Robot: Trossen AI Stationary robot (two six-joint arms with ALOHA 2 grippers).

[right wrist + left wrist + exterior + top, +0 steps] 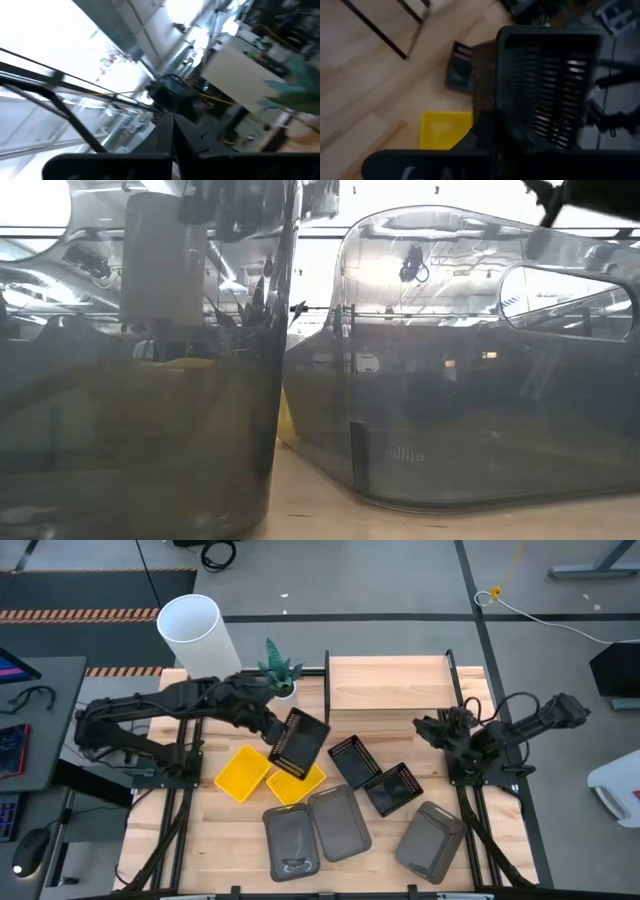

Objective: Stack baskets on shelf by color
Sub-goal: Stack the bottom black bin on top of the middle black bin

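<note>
My left gripper (278,732) is shut on a black mesh basket (298,743) and holds it in the air above two yellow baskets (243,772) (297,783) that lie on the tabletop. Two more black mesh baskets (352,760) (393,788) rest on the table to their right. Three dark grey bins (292,838) (340,823) (432,840) sit along the near edge. The light-wood shelf (390,688) stands at the far middle. My right gripper (172,122) is shut, holds nothing, and is moving near the shelf's right end (420,727). My left gripper holds the black mesh basket by the edge of one wall (492,112), pinched between the two fingers. Whether one finger is inside the basket, I cannot tell. The basket is lifted clear and tilted, its slotted side (545,85) turned toward the camera, over a yellow basket (445,129).
A white cylinder (195,632) and a small green plant (280,668) stand at the far left, beside the shelf. Black frame posts (452,680) flank the shelf. In the low view the grey bins (450,360) fill much of the picture, but things behind them show through.
</note>
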